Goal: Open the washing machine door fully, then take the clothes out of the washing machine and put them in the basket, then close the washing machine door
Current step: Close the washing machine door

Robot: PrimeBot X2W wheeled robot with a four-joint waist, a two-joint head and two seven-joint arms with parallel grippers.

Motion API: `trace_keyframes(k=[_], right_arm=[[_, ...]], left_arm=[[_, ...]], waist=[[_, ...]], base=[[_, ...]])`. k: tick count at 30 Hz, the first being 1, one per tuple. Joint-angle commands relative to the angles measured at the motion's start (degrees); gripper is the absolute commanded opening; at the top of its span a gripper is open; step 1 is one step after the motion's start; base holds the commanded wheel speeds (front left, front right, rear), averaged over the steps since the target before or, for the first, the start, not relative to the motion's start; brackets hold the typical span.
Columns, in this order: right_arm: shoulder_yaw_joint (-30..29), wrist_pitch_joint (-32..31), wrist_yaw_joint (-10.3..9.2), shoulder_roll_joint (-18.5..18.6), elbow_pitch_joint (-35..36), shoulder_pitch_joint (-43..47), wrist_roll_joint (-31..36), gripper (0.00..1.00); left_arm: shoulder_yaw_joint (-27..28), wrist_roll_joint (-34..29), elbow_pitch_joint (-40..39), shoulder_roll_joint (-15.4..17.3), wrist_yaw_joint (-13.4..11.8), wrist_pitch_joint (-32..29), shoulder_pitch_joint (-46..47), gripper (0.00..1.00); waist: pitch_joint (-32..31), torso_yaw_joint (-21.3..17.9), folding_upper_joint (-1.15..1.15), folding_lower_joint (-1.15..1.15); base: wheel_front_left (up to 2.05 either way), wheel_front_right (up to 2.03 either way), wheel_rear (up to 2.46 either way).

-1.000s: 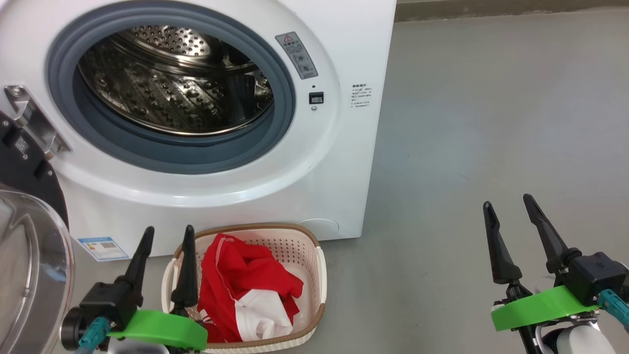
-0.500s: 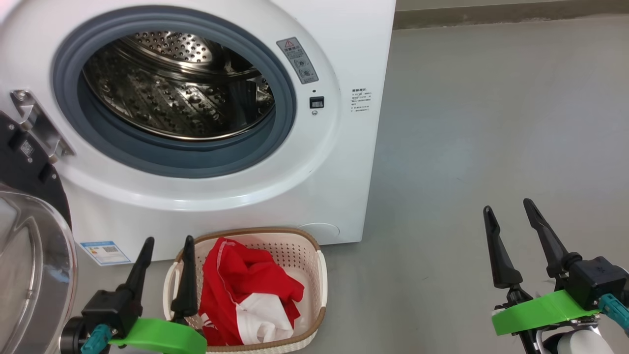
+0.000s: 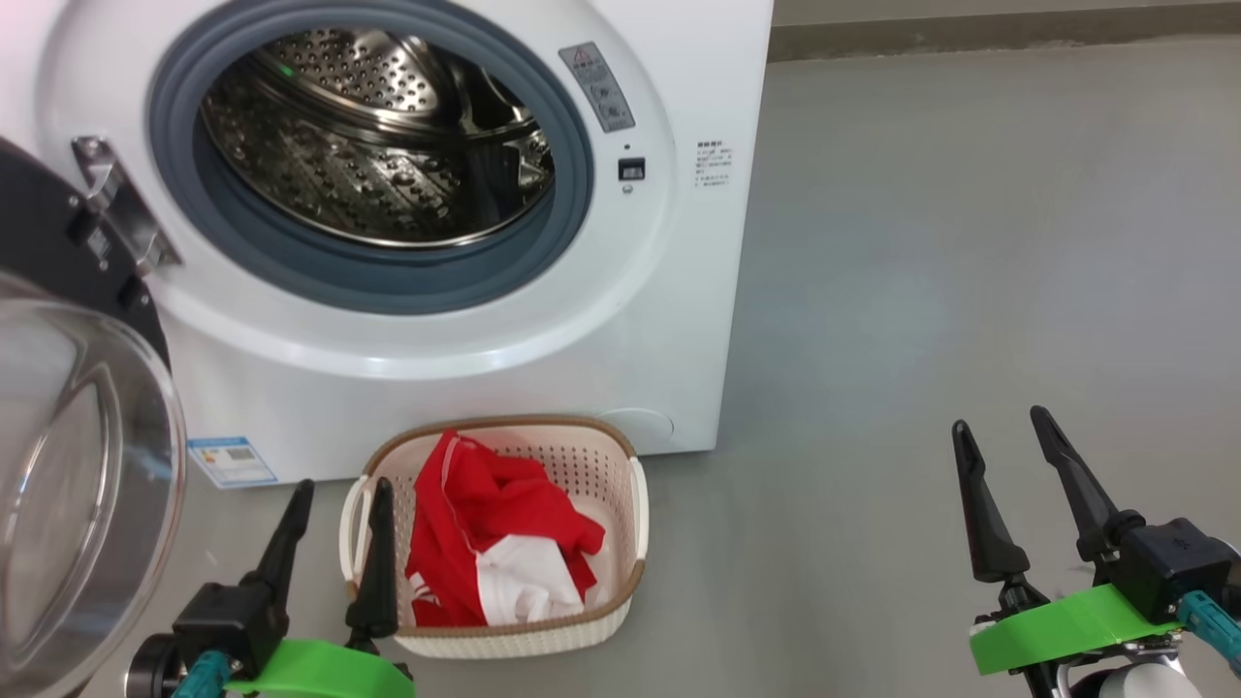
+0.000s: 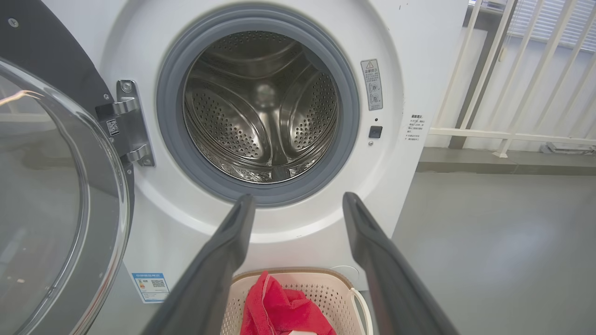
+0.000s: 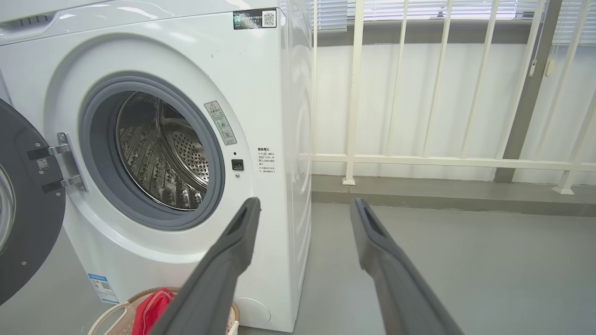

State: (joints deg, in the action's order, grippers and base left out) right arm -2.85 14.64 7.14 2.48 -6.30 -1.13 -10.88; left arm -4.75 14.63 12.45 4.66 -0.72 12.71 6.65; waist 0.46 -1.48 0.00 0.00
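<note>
The white washing machine (image 3: 669, 320) stands at the upper left, its steel drum (image 3: 378, 145) showing no fabric inside. Its door (image 3: 68, 485) hangs swung wide open at the far left, glass bowl bulging toward me. On the floor before the machine sits the cream basket (image 3: 620, 528) holding the red and white clothes (image 3: 494, 543). My left gripper (image 3: 339, 490) is open and empty, hovering just left of the basket's near-left corner. My right gripper (image 3: 999, 422) is open and empty over bare floor far to the right. The left wrist view looks straight into the drum (image 4: 260, 107).
Grey floor (image 3: 970, 242) stretches to the right of the machine. A white railing (image 5: 419, 158) on a low kerb stands behind it. A blue label (image 3: 231, 460) marks the machine's lower front, beside the door's edge.
The head camera has shifted, so machine and basket sit further right and higher in the picture. Both grippers stay open and empty, holding the same pose.
</note>
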Motion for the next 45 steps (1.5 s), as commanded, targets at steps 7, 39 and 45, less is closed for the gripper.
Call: trace_keyframes(k=[7,39,45], right_arm=[[1.4,0.4,0.35,0.4,1.5,-0.6,0.5,1.00],[2.2,0.4,0.35,0.4,2.1,-1.5,1.2,1.00],[2.6,0.4,0.35,0.4,2.5,-1.9,1.4,1.00]], left_arm=[[1.1,-0.2,-2.2,1.5,0.0,0.4,0.5,1.00],[-0.2,-0.7,-7.4,2.3,-3.3,-0.7,0.0,1.00],[-0.2,-0.6,-8.4,2.5,-3.8,-0.7,0.1,1.00]], waist=[[0.2,0.2,0.00,0.00],[1.6,8.5,0.00,0.00],[2.1,12.3,0.00,0.00]], base=[[-0.81,0.81,0.00],[-0.01,0.01,0.00],[0.00,0.00,0.00]])
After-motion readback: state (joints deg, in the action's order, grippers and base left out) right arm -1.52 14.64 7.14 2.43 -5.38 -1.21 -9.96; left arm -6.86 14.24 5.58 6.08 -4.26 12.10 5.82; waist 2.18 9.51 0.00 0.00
